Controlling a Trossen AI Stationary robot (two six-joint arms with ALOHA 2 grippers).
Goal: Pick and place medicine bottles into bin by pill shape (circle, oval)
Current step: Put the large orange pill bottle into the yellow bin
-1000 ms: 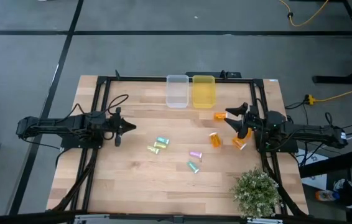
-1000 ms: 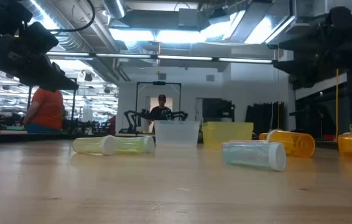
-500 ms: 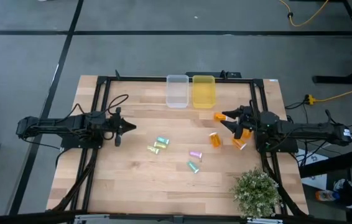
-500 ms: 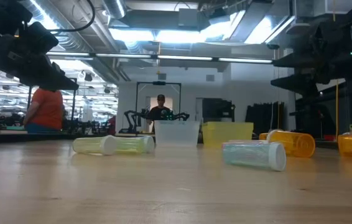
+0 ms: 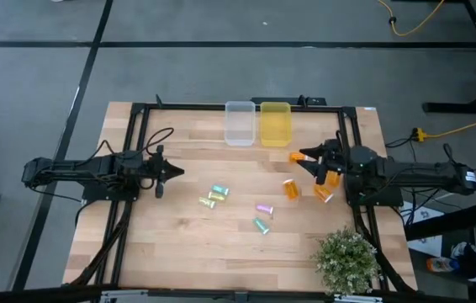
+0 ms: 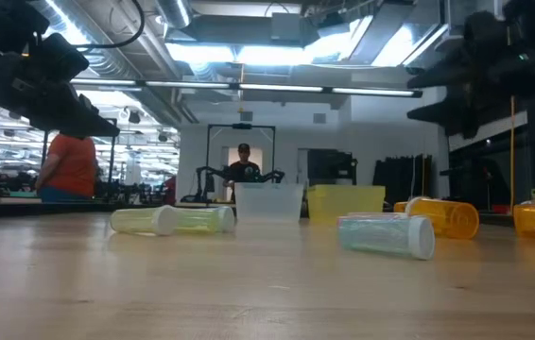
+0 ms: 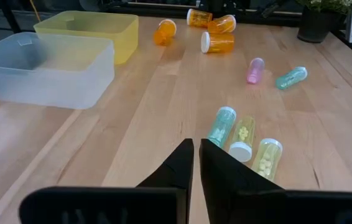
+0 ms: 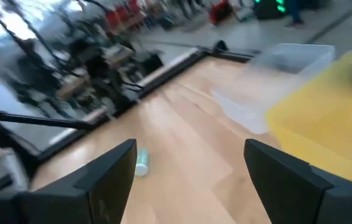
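Observation:
Several tiny bottles lie on their sides on the wooden table. Four orange ones (image 5: 298,156) (image 5: 292,188) (image 5: 324,194) are at the right. A yellow-green and teal group (image 5: 213,196) is in the middle, with a pink one (image 5: 264,208) and a teal one (image 5: 261,225) nearer. My right gripper (image 5: 312,165) is open and empty, hovering above the orange bottles; it is clear of the table in the low view (image 6: 457,90). My left gripper (image 5: 177,172) is shut and empty at the left, pointing at the middle group (image 7: 243,135).
A clear bin (image 5: 239,123) and a yellow bin (image 5: 275,123) stand side by side at the far edge. A potted plant (image 5: 347,259) stands at the near right corner. Bare wood lies between the bins and the bottles. People show in the room behind.
My right gripper has shifted a little toward the table's left edge over the orange bottles and has stayed open. The bottles have not moved.

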